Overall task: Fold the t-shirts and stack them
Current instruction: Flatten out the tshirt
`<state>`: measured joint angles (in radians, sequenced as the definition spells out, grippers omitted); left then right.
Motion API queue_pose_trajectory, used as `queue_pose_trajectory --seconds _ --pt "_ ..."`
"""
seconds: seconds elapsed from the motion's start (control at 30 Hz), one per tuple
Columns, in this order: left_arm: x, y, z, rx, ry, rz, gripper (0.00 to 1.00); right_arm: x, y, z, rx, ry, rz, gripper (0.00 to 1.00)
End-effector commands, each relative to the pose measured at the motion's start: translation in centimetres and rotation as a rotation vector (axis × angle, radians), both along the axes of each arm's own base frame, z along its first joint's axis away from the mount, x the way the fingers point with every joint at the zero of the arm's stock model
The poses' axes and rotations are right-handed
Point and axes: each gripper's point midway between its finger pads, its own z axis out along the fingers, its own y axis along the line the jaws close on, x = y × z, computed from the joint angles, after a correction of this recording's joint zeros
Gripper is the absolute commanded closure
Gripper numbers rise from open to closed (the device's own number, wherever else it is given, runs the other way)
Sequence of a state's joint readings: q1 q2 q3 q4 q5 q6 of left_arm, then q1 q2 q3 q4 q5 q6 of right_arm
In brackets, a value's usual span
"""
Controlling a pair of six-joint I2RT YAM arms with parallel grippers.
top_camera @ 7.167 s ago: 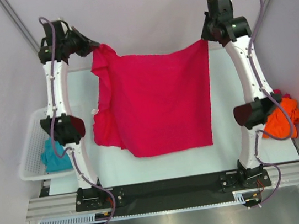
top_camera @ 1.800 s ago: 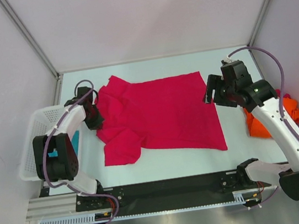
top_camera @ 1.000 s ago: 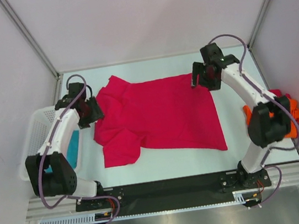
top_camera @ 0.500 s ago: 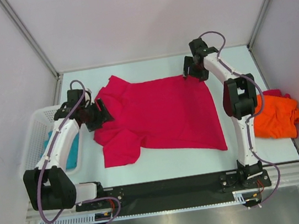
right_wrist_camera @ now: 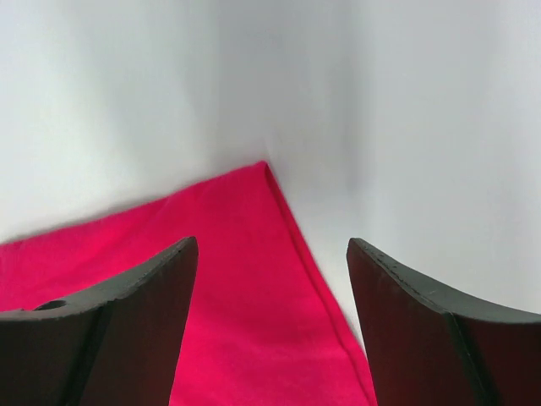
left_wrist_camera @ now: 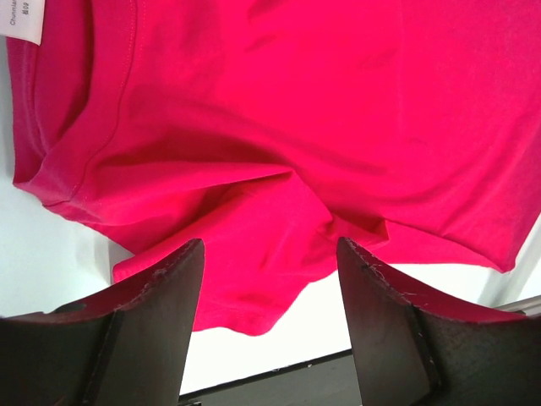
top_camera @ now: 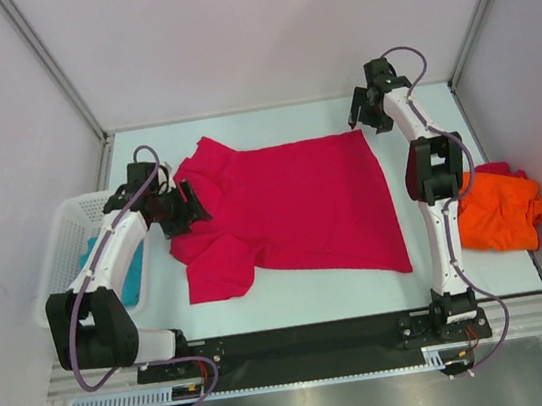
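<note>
Crimson-pink t-shirt (top_camera: pixel 292 210): spread out, frame centre
Left gripper (top_camera: pixel 191 202): parted, empty, over shirt's left edge
Right gripper (top_camera: pixel 359 116): parted, empty, shirt's upper-right corner

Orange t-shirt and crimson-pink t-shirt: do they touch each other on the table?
Apart. The top external view shows a strip of bare table and the right arm between the crimson-pink t-shirt and the orange t-shirt.

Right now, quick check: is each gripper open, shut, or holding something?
Left gripper: open, holding nothing, over the crimson-pink t-shirt.
Right gripper: open, holding nothing, over that shirt's far corner.
</note>
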<state>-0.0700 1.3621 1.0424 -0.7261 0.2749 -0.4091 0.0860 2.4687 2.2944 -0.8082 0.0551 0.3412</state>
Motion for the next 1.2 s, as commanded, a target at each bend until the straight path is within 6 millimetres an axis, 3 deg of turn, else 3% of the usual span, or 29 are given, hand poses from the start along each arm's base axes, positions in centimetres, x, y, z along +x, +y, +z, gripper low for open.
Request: queue_pose_trajectory --seconds 0.0,0.3,0.37,0.47,0.5,0.63,0.77,0.9,1.17 --pt "1.0 -0.5 0.8 -0.013 -0.041 -0.033 0.31 1.1 0.4 -0.6 -0.005 -0.012 0.027 0.23" --pt "1.3 -0.3 0.4 0.006 -0.034 -0.032 0.31 1.4 1.2 -3.2 0.03 0.012 0.041 0.26" --pt "1.2 -0.2 0.1 0.01 -0.03 -0.032 0.32 1.4 1.8 -3.6 0.056 0.015 0.058 0.3" --pt "1.1 -0.2 -0.3 0.011 -0.021 -0.031 0.32 1.4 2.3 -4.0 0.077 0.02 0.073 0.51" --pt "1.0 -0.2 -0.4 0.011 -0.021 -0.031 0.32 1.3 2.3 -4.4 0.08 0.026 0.073 0.66" --pt "1.0 -0.1 -0.6 0.016 -0.018 -0.033 0.32 1.3 2.5 -4.7 0.082 0.028 0.082 1.0" --pt "1.0 0.0 -0.8 0.024 -0.011 -0.032 0.32 1.4 2.0 -4.9 0.057 0.026 0.069 1.0" --pt "0.9 0.0 -0.9 0.025 -0.009 -0.036 0.32 1.7 -0.1 -4.5 0.0 0.015 0.004 1.0" --pt "0.9 0.3 -1.3 0.043 0.002 -0.043 0.32 2.0 -7.2 -2.5 -0.109 -0.028 -0.227 1.0"
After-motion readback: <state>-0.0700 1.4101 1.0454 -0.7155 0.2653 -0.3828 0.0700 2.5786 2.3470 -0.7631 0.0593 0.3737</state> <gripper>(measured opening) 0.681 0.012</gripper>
